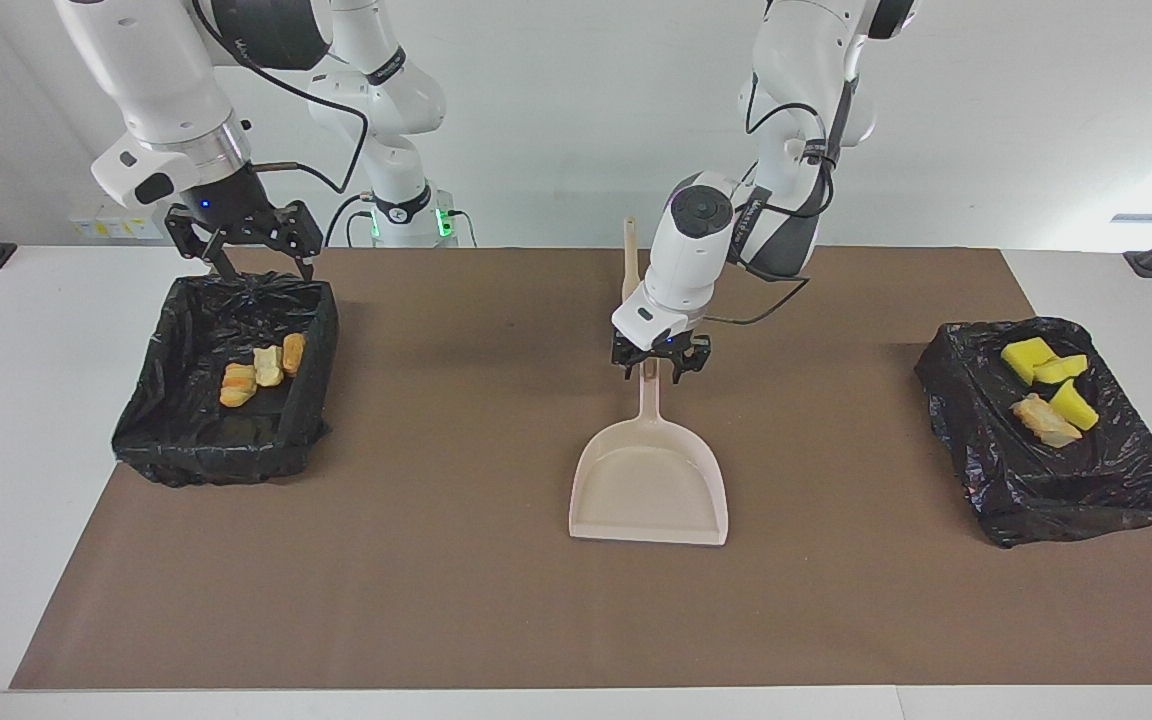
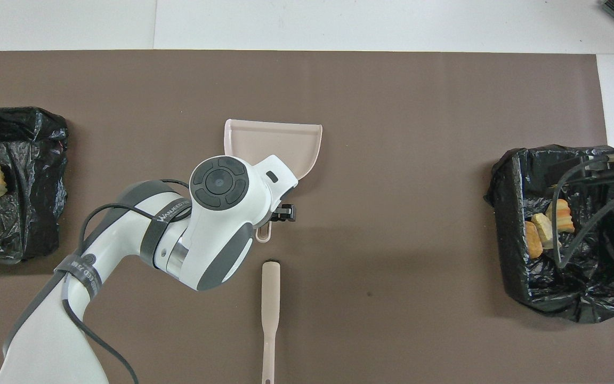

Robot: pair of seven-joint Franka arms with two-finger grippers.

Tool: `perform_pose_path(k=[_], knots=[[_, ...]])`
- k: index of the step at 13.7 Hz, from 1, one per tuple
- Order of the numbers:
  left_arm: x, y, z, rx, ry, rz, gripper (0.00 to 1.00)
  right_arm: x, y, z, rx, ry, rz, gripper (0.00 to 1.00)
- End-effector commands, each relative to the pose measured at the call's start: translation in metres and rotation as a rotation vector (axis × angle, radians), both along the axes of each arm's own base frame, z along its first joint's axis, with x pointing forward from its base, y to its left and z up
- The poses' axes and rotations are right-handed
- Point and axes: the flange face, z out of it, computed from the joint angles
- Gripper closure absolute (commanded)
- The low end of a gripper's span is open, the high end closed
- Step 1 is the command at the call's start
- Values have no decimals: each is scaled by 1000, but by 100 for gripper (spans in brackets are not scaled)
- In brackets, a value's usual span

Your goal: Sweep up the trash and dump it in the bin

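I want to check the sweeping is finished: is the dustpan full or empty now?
Empty. The dustpan lies flat on the mat with a bare tray; the scraps lie in the two black-lined bins.

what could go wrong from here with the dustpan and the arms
1. The left gripper stands open astride the handle of the dustpan; lifting off at a slant might snag the handle and drag the pan across the mat.
2. The brush lies just robotward of that handle; a retreating left arm could knock it.
3. The right gripper, open, hangs over the rim of the bin at its end; dropping lower may catch the black liner.
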Motion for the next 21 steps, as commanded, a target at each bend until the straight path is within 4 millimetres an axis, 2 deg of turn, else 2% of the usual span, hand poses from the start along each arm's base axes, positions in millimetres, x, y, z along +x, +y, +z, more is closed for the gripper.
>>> perform_pose_path(k=[1,2,5,8,10,12,14,15,18,21], knots=[[4,8,24,24,17,18,0,-2,-1,-1,14,-11,18,0],[5,15,33,21,4,20,0,-2,-1,-1,15,-11,18,0],[23,67,65,24,-8,26,0,-2,-1,-1,15,-11,18,0],[41,148,95,36,1,-38,0,-2,-1,-1,15,-11,18,0],[48,203,104,42,28,-96,0,-2,-1,-1,15,-11,18,0],[52,243,110,41,37,-117,0,-2,-1,-1,15,-11,20,0],[54,268,121,40,19,-89,0,-2,-1,-1,15,-11,18,0],[52,283,137,41,6,-88,0,-2,-1,-1,15,-11,18,0],[43,307,203,44,18,-79,0,-2,-2,-1,16,-11,17,0],[29,313,257,45,34,-75,0,-3,-2,0,16,-6,17,0]])
